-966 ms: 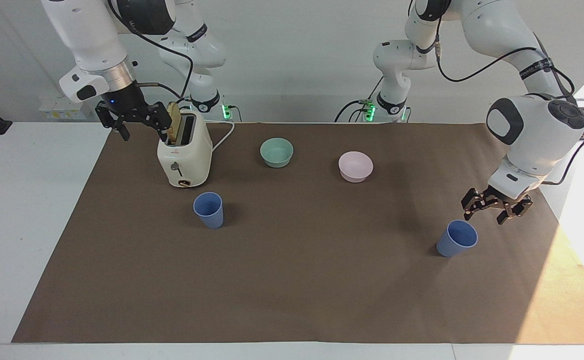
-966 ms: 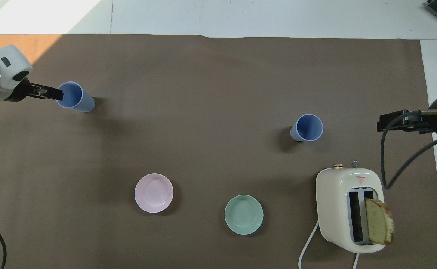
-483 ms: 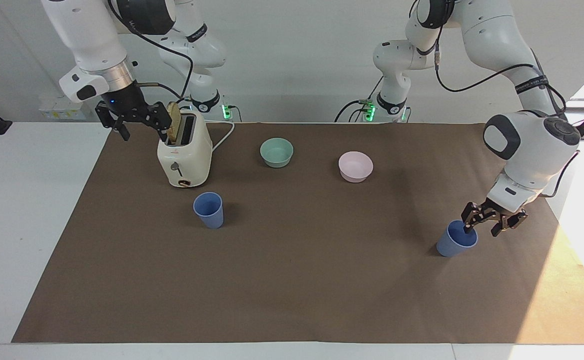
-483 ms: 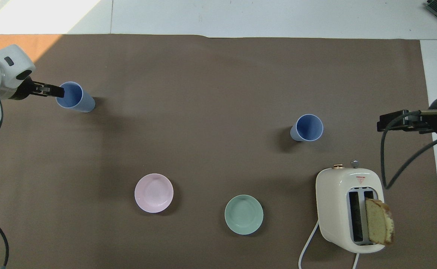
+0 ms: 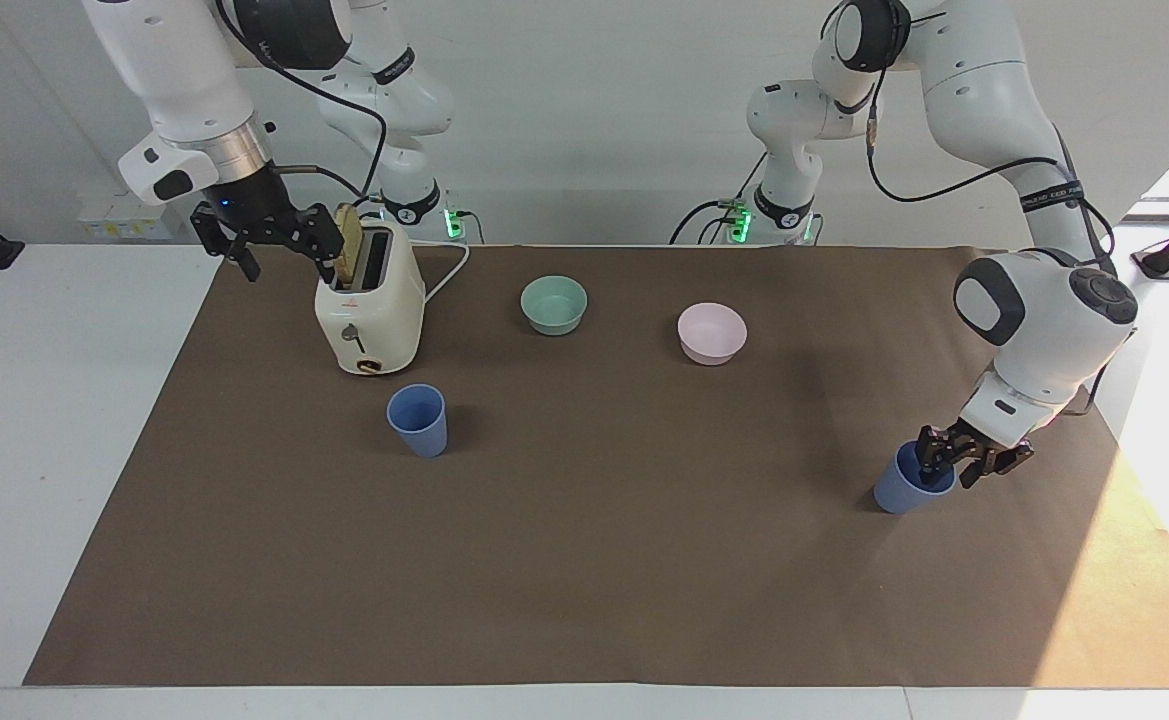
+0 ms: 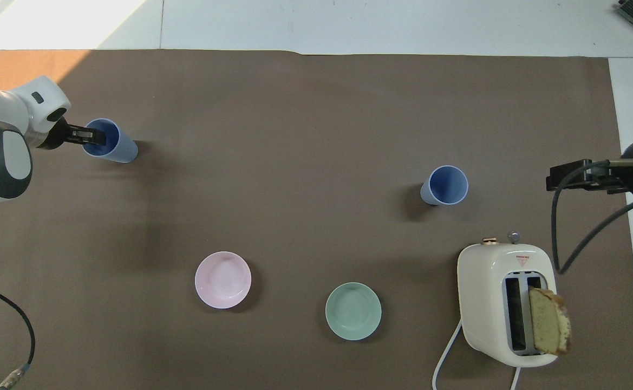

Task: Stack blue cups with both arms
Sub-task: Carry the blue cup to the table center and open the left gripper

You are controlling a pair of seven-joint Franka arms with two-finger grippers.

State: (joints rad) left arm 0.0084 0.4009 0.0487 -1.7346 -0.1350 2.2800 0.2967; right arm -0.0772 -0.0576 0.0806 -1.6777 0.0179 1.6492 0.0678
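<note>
One blue cup (image 5: 904,492) stands upright near the left arm's end of the table; it also shows in the overhead view (image 6: 115,145). My left gripper (image 5: 952,466) (image 6: 87,135) is down at its rim, open, with one finger inside the cup and the other outside it. The second blue cup (image 5: 419,420) (image 6: 446,185) stands upright farther from the robots than the toaster, free of both grippers. My right gripper (image 5: 279,252) (image 6: 559,177) is open and empty, and waits raised beside the toaster's top at the right arm's end.
A cream toaster (image 5: 369,315) (image 6: 503,303) holds a bread slice (image 5: 346,255) (image 6: 549,327) in one slot. A teal-green bowl (image 5: 554,305) (image 6: 353,311) and a pink bowl (image 5: 712,333) (image 6: 223,280) sit nearer to the robots. A brown mat (image 5: 594,570) covers the table.
My left gripper has come down and toward the cup, from just above and beside it to astride its rim. The cup and the right arm have not moved.
</note>
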